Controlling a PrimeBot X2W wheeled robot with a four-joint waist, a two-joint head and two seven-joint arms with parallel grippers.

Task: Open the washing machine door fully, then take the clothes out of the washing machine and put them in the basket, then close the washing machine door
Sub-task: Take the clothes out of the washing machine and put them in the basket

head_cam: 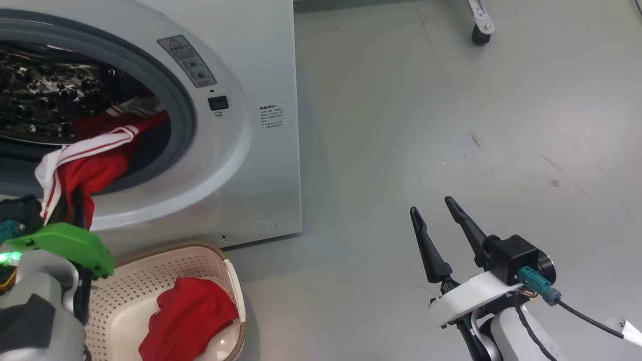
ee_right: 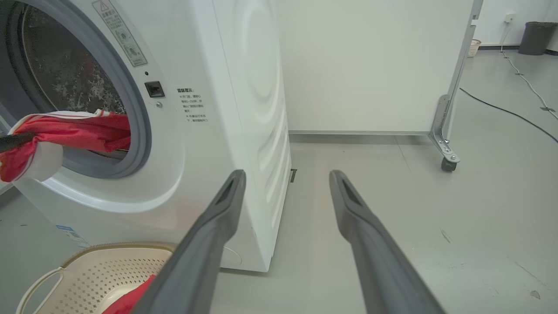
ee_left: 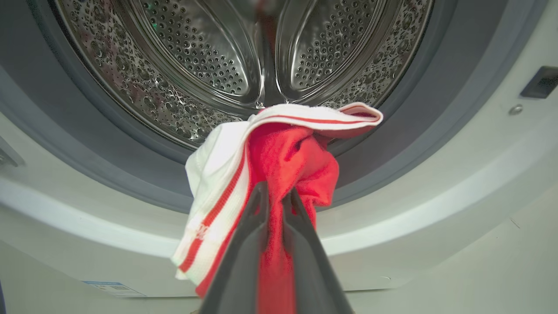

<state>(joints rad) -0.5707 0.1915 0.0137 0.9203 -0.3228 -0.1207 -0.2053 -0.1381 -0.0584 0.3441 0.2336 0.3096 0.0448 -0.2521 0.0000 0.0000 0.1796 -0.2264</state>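
1. Grey smooth floor (head_cam: 451,125) carries the white washing machine (head_cam: 261,165); out of its perforated steel drum (ee_left: 196,65) hangs a striped red garment (ee_left: 287,152).
2. Left gripper (ee_left: 277,189), pointing at the opening, pinches that cloth between nearly closed fingers.
3. Cream perforated basket (head_cam: 165,273) below holds a second red garment (head_cam: 188,316).
4. Right gripper (head_cam: 431,204) hovers spread, empty.

The basket (head_cam: 150,283) is cut off at the bottom edge, and the label (head_cam: 271,118) print is too small to read.
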